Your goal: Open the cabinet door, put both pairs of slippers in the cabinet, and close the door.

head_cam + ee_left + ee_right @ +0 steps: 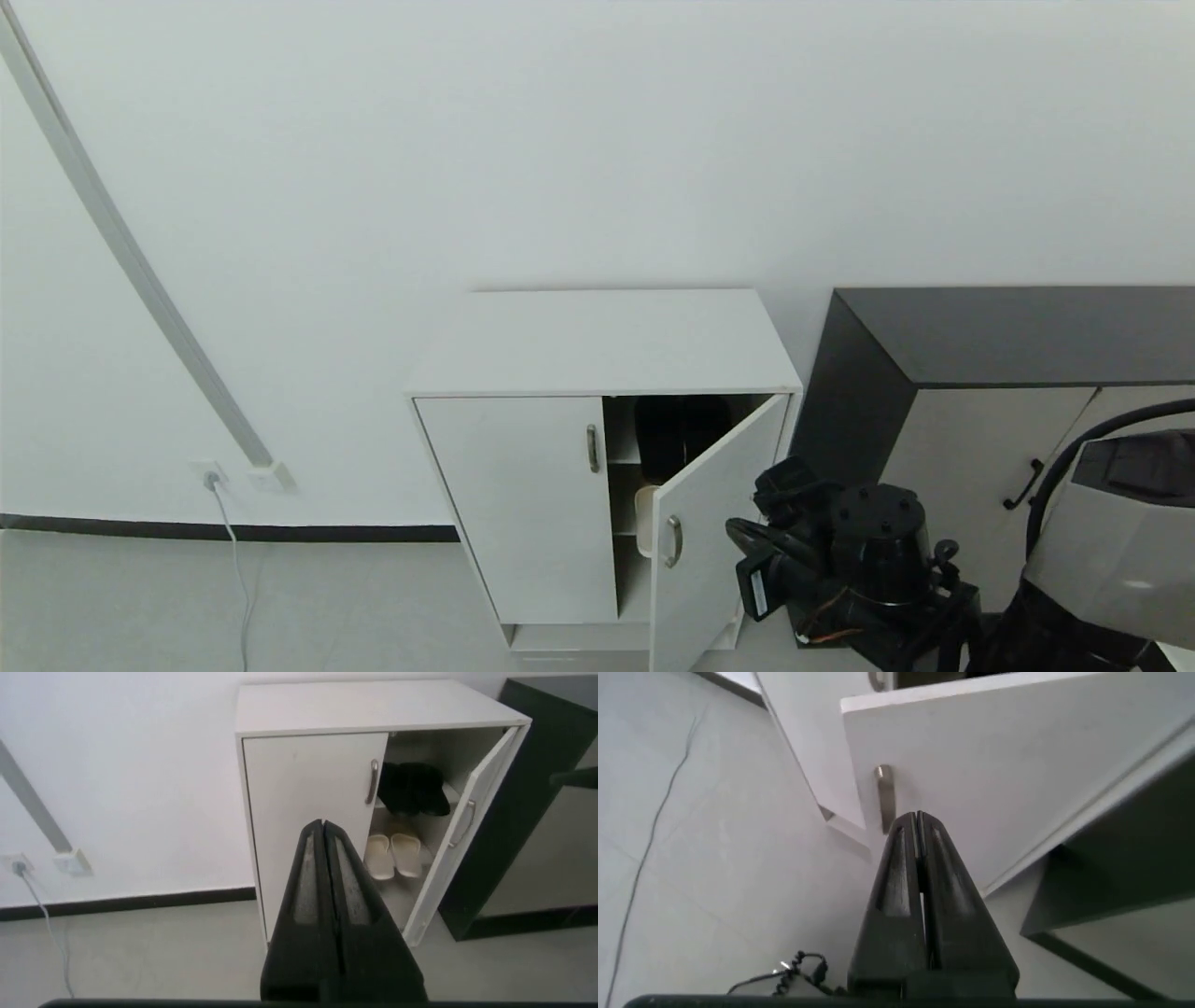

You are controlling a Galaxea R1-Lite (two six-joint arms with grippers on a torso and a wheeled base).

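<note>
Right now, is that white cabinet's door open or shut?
Partly open: the right door stands angled outward, showing black slippers and pale slippers on shelves inside.

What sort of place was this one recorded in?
Probably a home-style entryway or a staged room corner: a white shoe cabinet with its door ajar, black slippers and cream slippers on its shelves, a dark sideboard beside it, against a plain white wall.

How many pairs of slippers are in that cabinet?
2, both inside: a black pair higher up, a cream pair just below; the shut door may hide more.
</note>
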